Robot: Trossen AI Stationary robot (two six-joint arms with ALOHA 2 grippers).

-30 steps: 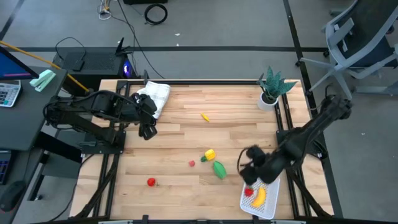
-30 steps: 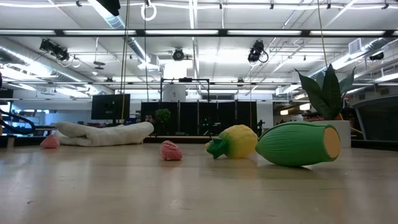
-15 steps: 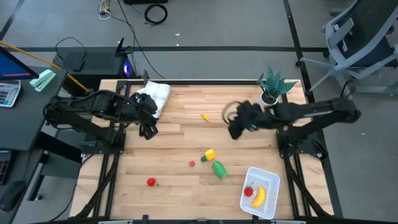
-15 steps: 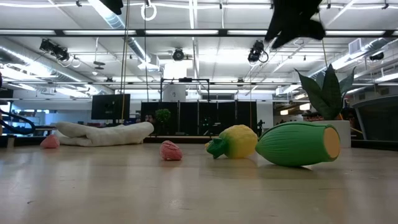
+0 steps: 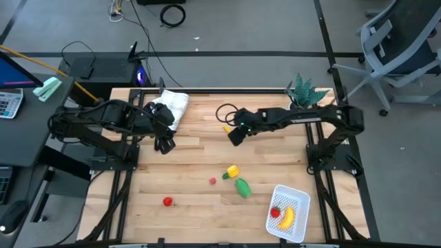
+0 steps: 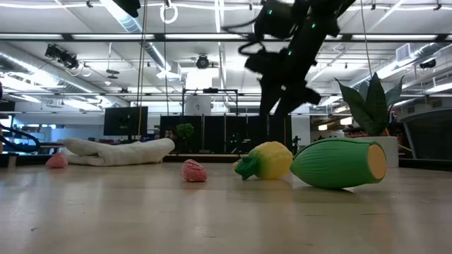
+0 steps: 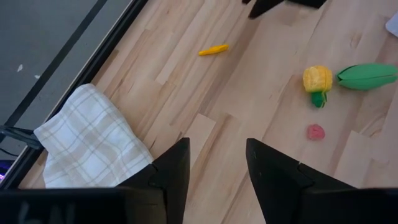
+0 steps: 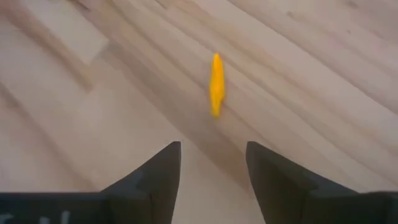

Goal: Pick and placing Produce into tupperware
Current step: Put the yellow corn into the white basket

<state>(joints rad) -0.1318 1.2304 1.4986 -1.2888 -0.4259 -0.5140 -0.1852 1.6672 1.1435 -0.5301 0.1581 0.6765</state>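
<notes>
We see our right claw [image 5: 234, 135] released, fingers parted over one slim orange piece [image 8: 216, 83] on the planked wooden bench [image 5: 207, 155], upper centre; our left claw [image 7: 216, 163] waits released at left.

Two dark, nearly black robot arms built from chunky jointed segments. The right arm [image 5: 303, 118] carries a thin black cable looped near its wrist and small green indicator lights. Its right pincer [image 8: 211, 177] ends in two flat, matte black fingers with angled edges. The left pincer [image 7: 216, 177] has matching black fingers.
</notes>
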